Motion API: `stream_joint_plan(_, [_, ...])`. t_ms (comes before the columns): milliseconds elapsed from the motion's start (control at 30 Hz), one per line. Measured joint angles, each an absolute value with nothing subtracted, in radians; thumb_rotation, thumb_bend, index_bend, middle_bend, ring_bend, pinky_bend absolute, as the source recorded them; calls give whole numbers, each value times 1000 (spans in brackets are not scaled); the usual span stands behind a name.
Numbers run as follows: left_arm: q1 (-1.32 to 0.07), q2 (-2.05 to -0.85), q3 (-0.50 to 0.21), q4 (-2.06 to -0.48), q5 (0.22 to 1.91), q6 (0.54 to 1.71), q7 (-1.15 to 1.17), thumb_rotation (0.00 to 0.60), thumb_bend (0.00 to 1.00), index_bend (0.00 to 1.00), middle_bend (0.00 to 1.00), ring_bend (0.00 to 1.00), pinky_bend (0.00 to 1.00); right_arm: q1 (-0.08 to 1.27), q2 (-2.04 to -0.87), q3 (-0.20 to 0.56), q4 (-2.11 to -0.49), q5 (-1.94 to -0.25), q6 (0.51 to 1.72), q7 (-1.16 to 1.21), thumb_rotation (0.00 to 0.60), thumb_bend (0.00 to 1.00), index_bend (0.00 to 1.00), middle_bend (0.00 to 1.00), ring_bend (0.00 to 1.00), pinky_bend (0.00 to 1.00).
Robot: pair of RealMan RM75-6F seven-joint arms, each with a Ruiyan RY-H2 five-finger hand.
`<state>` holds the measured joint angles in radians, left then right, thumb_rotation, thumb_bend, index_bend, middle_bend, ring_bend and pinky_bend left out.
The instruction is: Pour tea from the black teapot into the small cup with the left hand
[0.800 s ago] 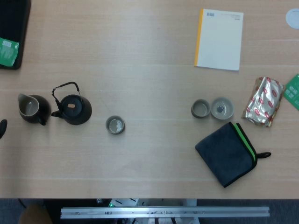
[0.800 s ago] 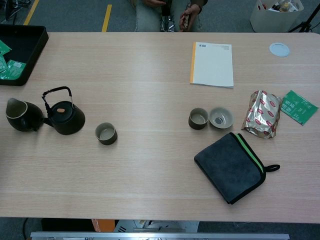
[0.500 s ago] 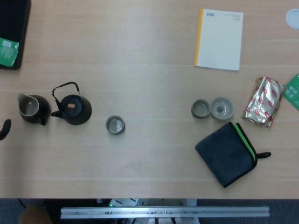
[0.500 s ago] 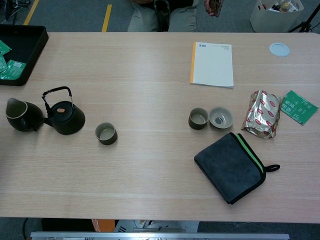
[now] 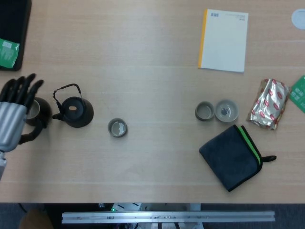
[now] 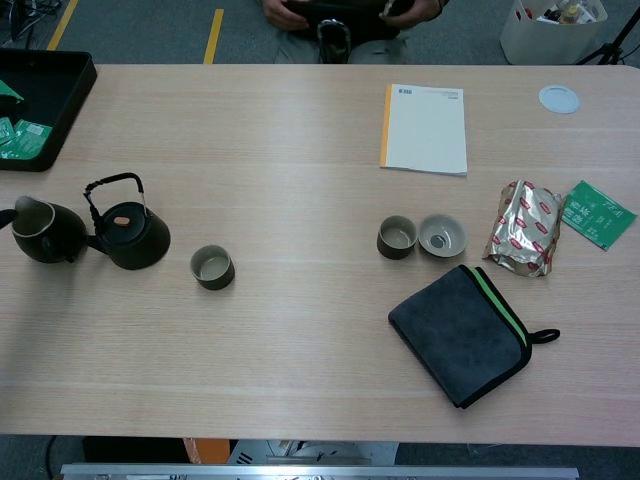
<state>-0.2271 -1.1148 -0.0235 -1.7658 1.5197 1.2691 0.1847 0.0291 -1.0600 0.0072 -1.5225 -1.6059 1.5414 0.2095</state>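
The black teapot [image 5: 74, 111] [image 6: 127, 236] with a wire handle stands upright at the table's left. A small cup [image 5: 117, 128] [image 6: 212, 267] sits just right of it, empty-looking. My left hand [image 5: 14, 117] shows in the head view at the far left edge, fingers spread, above and partly covering the dark pitcher [image 5: 39, 112]; it holds nothing and is left of the teapot, apart from it. In the chest view only fingertips show at the left edge, beside the pitcher [image 6: 42, 232] and over the black tray. My right hand shows in neither view.
Two more cups [image 5: 205, 111] [image 5: 226, 110] stand right of centre, with a dark folded cloth [image 5: 231, 156], a foil packet [image 5: 269, 103] and a notebook [image 5: 223, 40] nearby. A black tray [image 6: 45, 100] with green packets is at the back left. A person sits beyond the far edge.
My left hand has come into the head view from the left edge, going from a single fingertip to spread fingers over the pitcher. Teapot and cups have not moved.
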Motion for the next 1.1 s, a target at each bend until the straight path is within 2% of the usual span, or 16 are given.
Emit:
stream_joint_plan(500, [-386,-1260,10,-1567,1651,1108,209,600,224,0,0,0,55,26,-1058,11,-1530,-1589,1537,200,600,52,328,324,203,240])
stream_joint_plan(1100, [-447,-1424,45,-1342,1701,1102,161,600,219,0,0,0,51,19,-1053,11,-1542,-1586,1543,191,600,52,328,324,203,240])
